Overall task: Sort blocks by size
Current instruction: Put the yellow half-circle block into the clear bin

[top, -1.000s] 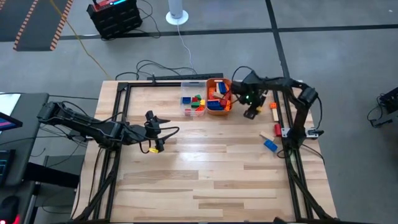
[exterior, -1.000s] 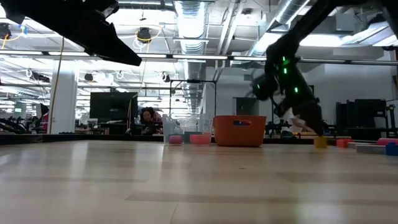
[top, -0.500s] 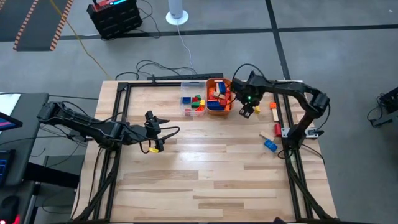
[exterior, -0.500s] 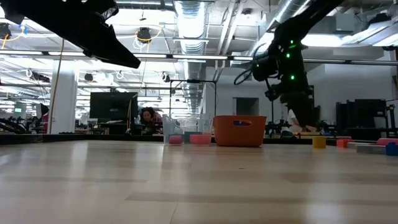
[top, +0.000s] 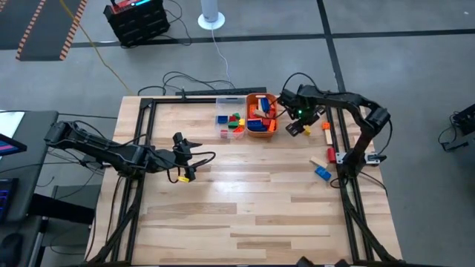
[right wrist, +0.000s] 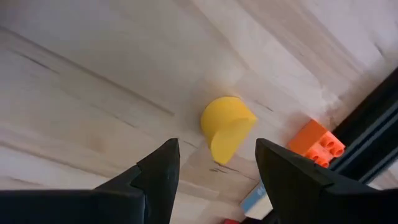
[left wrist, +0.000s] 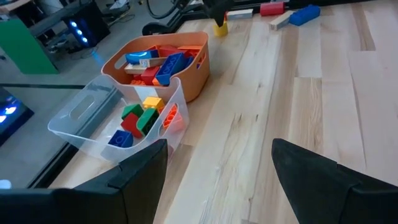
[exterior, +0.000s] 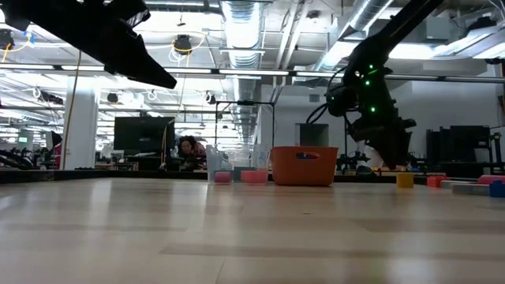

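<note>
Near the far right corner of the worktop, the right pincer hangs just beside the orange tub, its fingers spread apart and holding nothing. Its wrist view looks down on a yellow block lying on the wood below the gap between the fingers, with an orange studded block close by next to the dark frame rail. Most blocks are already in the two containers: long blue, red and orange ones fill the orange tub, while small green, red, yellow and blue ones sit in the clear tub touching it. A few more lie loose along the right edge, among them a blue block. Left of centre, the left pincer hovers with its fingers wide and empty.
</note>
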`<state>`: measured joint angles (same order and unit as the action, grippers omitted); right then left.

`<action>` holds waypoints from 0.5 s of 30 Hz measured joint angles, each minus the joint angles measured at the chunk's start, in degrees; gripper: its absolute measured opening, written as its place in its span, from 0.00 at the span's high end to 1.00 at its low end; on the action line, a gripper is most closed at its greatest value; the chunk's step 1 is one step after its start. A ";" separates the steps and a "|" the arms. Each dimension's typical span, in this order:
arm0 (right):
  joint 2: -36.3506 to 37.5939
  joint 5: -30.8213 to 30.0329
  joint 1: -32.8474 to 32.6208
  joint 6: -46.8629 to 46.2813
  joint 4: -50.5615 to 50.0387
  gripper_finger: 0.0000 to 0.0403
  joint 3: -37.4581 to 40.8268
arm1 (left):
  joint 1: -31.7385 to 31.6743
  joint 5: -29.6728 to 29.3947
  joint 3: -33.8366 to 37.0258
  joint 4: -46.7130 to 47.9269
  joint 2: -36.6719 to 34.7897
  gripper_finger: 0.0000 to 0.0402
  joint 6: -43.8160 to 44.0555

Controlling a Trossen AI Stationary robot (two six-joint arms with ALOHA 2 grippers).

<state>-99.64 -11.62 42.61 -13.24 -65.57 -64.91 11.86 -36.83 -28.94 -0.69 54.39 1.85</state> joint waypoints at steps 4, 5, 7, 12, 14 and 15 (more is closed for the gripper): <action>-0.01 0.27 0.86 -0.71 0.70 0.39 2.12 | 0.00 0.02 0.01 0.30 0.00 0.30 0.20; -0.01 0.29 1.13 -0.75 1.44 0.39 2.89 | 0.00 0.02 0.01 0.44 0.00 0.30 0.22; -0.01 2.04 1.73 -0.59 3.36 0.39 4.72 | 0.00 0.02 0.01 0.48 0.00 0.30 0.24; -0.01 3.37 2.19 1.50 8.96 0.39 7.47 | 0.00 0.03 0.00 0.45 0.00 0.30 0.31; -0.01 2.82 2.16 2.24 10.90 0.40 7.82 | 0.00 0.03 0.00 0.42 0.00 0.30 0.31; -0.01 2.77 2.16 2.80 11.75 0.41 7.83 | 0.00 0.02 -0.01 0.42 0.00 0.30 0.31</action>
<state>-99.66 -8.86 44.77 -10.44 -53.82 -57.08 11.86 -36.81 -28.95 -0.27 54.39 2.15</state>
